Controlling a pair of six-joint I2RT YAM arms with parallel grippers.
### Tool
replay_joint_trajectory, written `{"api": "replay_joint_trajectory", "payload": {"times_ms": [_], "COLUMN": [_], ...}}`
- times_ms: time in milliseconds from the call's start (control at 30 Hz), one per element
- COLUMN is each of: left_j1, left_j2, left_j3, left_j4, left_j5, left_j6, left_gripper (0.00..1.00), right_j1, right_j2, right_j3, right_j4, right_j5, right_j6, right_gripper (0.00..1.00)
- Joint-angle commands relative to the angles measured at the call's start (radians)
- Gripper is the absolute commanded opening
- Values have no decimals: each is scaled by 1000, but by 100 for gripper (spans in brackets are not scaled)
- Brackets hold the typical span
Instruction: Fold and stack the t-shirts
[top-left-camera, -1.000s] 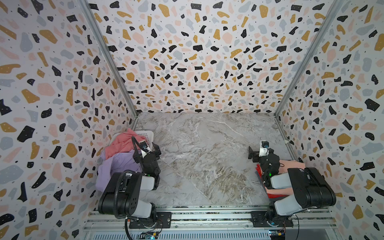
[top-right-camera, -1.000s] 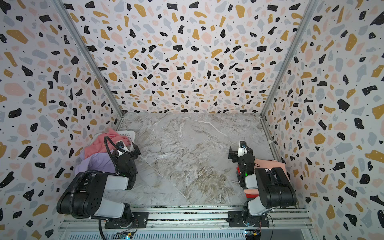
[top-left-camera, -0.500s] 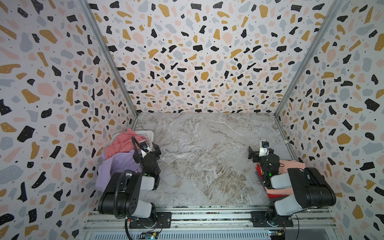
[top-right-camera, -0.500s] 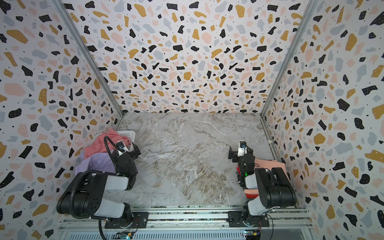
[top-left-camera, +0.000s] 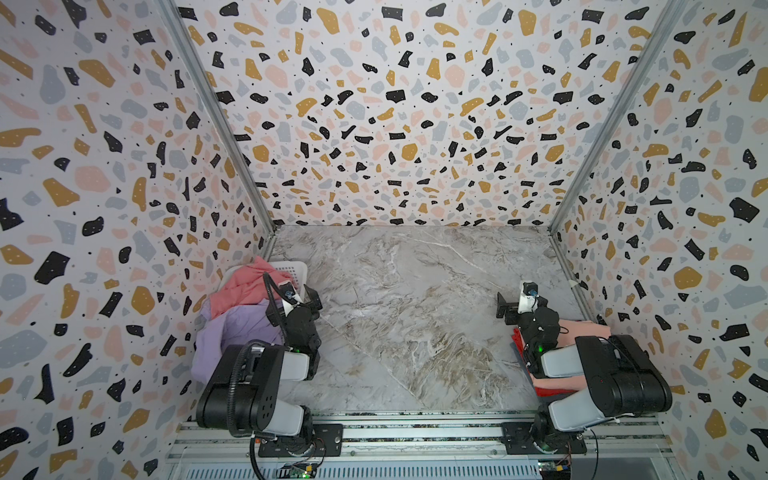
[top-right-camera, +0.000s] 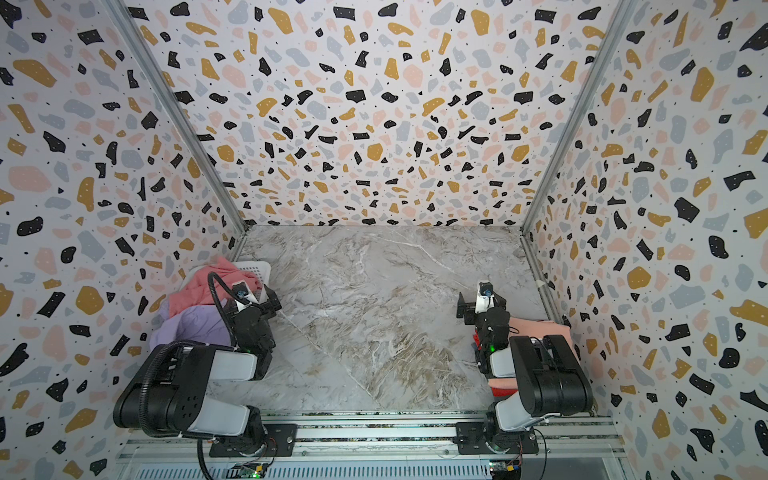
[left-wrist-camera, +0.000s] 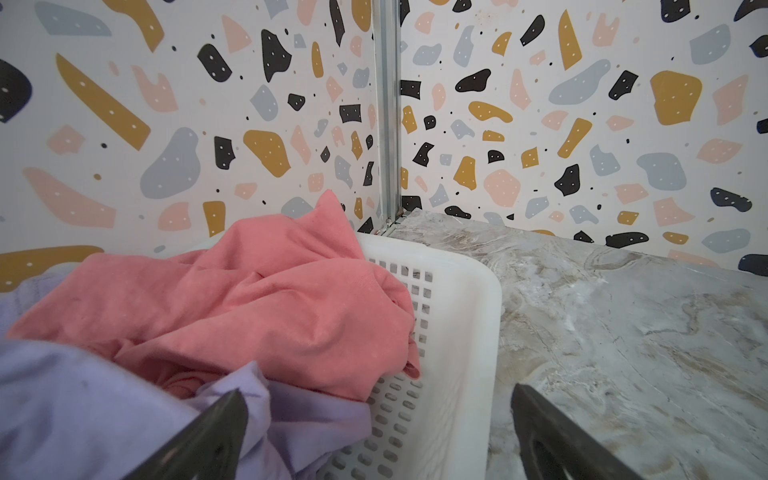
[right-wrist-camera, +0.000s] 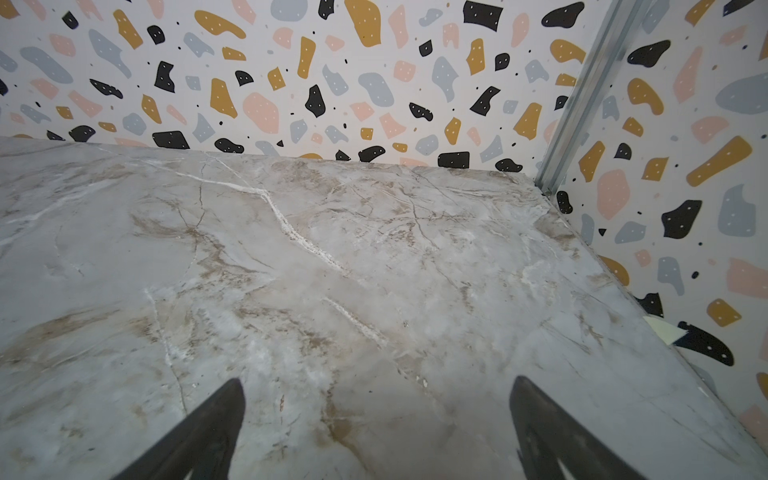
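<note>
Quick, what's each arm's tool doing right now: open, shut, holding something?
Left tool: open, holding nothing.
Right tool: open, holding nothing.

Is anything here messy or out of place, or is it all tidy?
Only the laundry on the left looks untidy: a rose pink t-shirt lies crumpled in the white basket, and a lilac t-shirt spills over its rim. The peach t-shirt on the right lies folded flat. Nothing looks damaged.

- left arm (top-left-camera: 266, 409): black joints, pale grey links, ribbed black cable (top-left-camera: 234, 378)
- right arm (top-left-camera: 619, 378): same colours, green light (top-left-camera: 539, 348)
- left gripper (left-wrist-camera: 377, 390): dark tapered fingers (left-wrist-camera: 208, 436)
</note>
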Motion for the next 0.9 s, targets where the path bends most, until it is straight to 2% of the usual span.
{"api": "replay_joint_trajectory", "payload": {"times_ms": [0,67,133,233,267,300,400,467,533,567,633,667,733,767,867], "left_j1": [-4,-4,-7,-29,-41,-53,-88,-127,-190,-229,-290,-299,-296,-277,-176], "left_j2": [-75,-132,-190,-238,-242,-240,-220,-207,-198,-194,-196,-202,-214,-209,-161], "left_j3": [97,171,247,421,494,551,711,780,822,839,860,864,811,799,831], "left_j4": [-246,-384,-489,-711,-797,-876,-1069,-1141,-1187,-1206,-1198,-1166,-1059,-1042,-1090], "left_j5": [42,105,158,202,211,217,311,385,408,393,378,388,377,407,489], "left_j6": [17,31,-9,-133,-188,-236,-411,-546,-613,-630,-568,-538,-607,-607,-657], "left_gripper": [99,99,99,100,100,99,100,99,99,99,100,99,99,99,99], "right_j1": [23,24,26,44,55,72,157,207,237,250,258,249,233,226,222], "right_j2": [-113,-174,-219,-254,-253,-250,-235,-223,-219,-222,-219,-213,-189,-170,-115], "right_j3": [84,202,310,498,564,609,712,770,780,757,696,693,738,761,807], "right_j4": [-206,-439,-618,-863,-914,-943,-984,-988,-937,-856,-685,-688,-828,-863,-848], "right_j5": [48,34,-16,-95,-161,-197,-251,-303,-359,-401,-434,-431,-360,-358,-428], "right_j6": [-14,32,111,353,430,465,511,534,561,560,624,651,696,700,663], "right_gripper": [99,99,99,99,99,99,99,99,99,99,99,99,99,99,99]}}
